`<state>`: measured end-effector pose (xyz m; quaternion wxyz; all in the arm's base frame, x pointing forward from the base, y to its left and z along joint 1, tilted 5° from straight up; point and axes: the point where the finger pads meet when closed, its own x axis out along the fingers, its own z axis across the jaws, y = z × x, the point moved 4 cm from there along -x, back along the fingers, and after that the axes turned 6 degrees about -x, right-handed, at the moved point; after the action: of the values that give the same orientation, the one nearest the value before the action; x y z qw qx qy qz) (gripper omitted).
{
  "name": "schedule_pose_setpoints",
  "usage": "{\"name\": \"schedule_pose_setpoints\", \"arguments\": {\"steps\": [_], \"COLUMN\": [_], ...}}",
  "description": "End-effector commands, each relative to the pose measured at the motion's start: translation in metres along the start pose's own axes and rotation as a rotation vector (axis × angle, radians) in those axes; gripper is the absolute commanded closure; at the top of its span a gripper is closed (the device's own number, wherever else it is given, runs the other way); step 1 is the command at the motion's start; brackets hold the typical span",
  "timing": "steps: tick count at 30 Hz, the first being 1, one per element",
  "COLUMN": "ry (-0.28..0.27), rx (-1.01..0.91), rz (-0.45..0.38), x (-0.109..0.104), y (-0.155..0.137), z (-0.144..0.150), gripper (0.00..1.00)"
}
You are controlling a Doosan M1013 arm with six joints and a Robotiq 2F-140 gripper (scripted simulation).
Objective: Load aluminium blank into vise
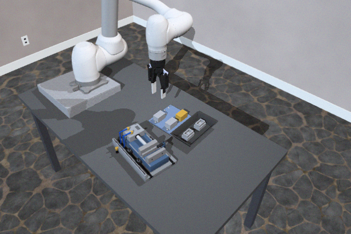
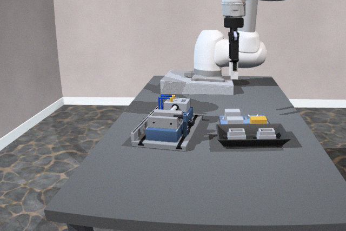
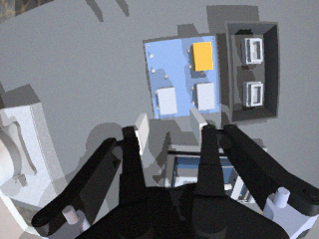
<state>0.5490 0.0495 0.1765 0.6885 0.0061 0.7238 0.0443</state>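
My gripper hangs high above the table, behind the infeed plate, partly open and empty; it also shows in the exterior view and the wrist view. The blue infeed plate carries two aluminium blanks and one brass blank, all lying flat. The black outfeed tray holds two finished parts, pocket up and apart. The vise stands at the front left; its narrow opening looks empty.
The robot's base block stands at the back left of the table. Blue hoses and yellow fittings rise at the vise's rear end. The work stop rod points into the vise on the plate side.
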Motion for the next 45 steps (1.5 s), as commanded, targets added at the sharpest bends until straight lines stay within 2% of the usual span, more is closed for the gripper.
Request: {"name": "schedule_pose_setpoints", "arguments": {"steps": [1, 11, 26, 28, 39, 45], "ry": [0.0, 0.0, 0.0, 0.0, 0.0, 0.0], "rx": [0.0, 0.0, 0.0, 0.0, 0.0, 0.0], "rz": [0.0, 0.0, 0.0, 0.0, 0.0, 0.0], "x": [0.004, 0.024, 0.085, 0.085, 0.119, 0.125], "y": [0.0, 0.0, 0.0, 0.0, 0.0, 0.0], "z": [0.0, 0.0, 0.0, 0.0, 0.0, 0.0], "gripper": [0.6, 0.6, 0.6, 0.6, 0.6, 0.6]}}
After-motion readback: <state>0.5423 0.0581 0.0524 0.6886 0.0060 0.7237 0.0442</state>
